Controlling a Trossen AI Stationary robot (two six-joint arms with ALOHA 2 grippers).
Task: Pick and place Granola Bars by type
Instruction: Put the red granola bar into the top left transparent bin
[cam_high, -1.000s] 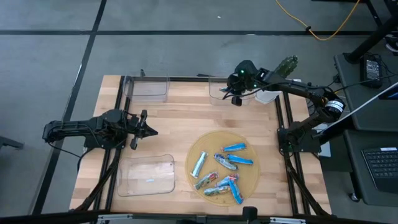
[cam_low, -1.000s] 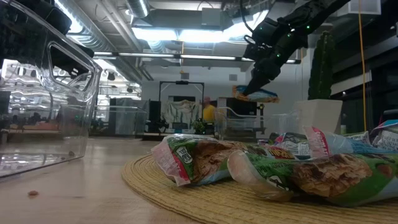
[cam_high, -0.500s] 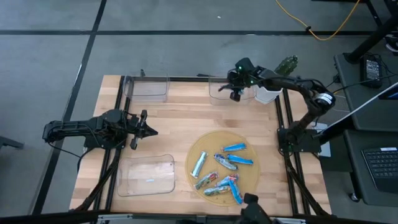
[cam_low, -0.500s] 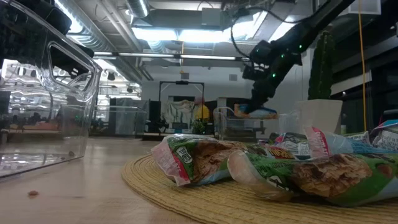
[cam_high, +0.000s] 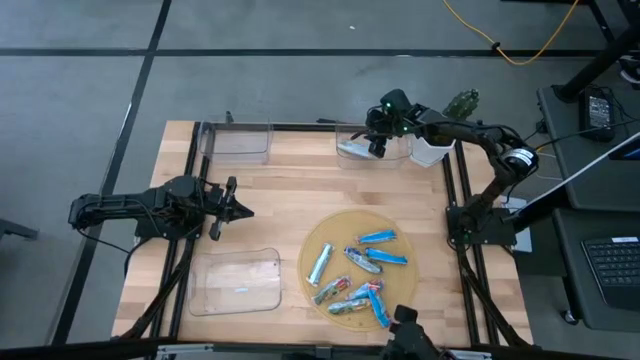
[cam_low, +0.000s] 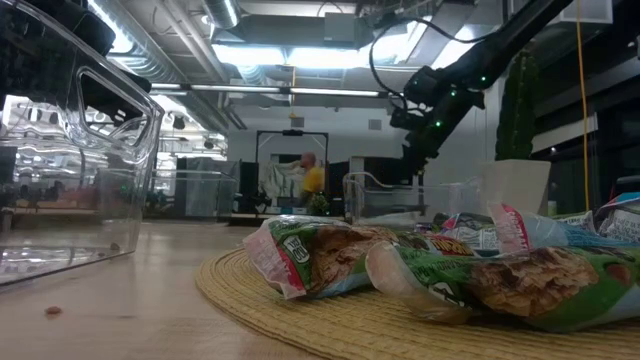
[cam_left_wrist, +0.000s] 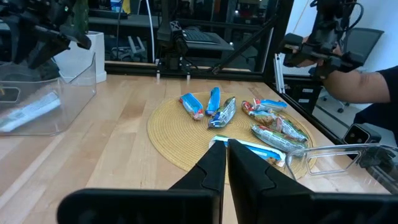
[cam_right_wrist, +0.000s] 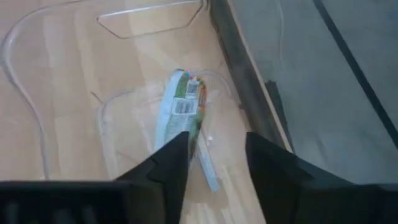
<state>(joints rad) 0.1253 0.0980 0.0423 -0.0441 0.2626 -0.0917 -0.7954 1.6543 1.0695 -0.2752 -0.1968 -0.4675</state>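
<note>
Right gripper (cam_high: 377, 146) hovers above the far clear tray (cam_high: 345, 155), fingers apart; a bar (cam_right_wrist: 179, 118) lies inside. We should lift clear before returning to the Granola Bars (cam_high: 358, 272) on the mat (cam_high: 318, 245). Left gripper (cam_high: 232, 208) waits, fingers together.

You have three clear trays: two at the far edge (cam_high: 238, 140) (cam_high: 372, 150) and one near the front (cam_high: 236, 280). One round woven mat (cam_high: 318, 243) holds about eight bars: three or four blue (cam_high: 377, 237), one silver (cam_high: 319, 264), the rest green and red (cam_high: 330, 292), overlapping so the count is loose. One more bar (cam_right_wrist: 181, 112) lies in the far right tray. Two arms.
</note>
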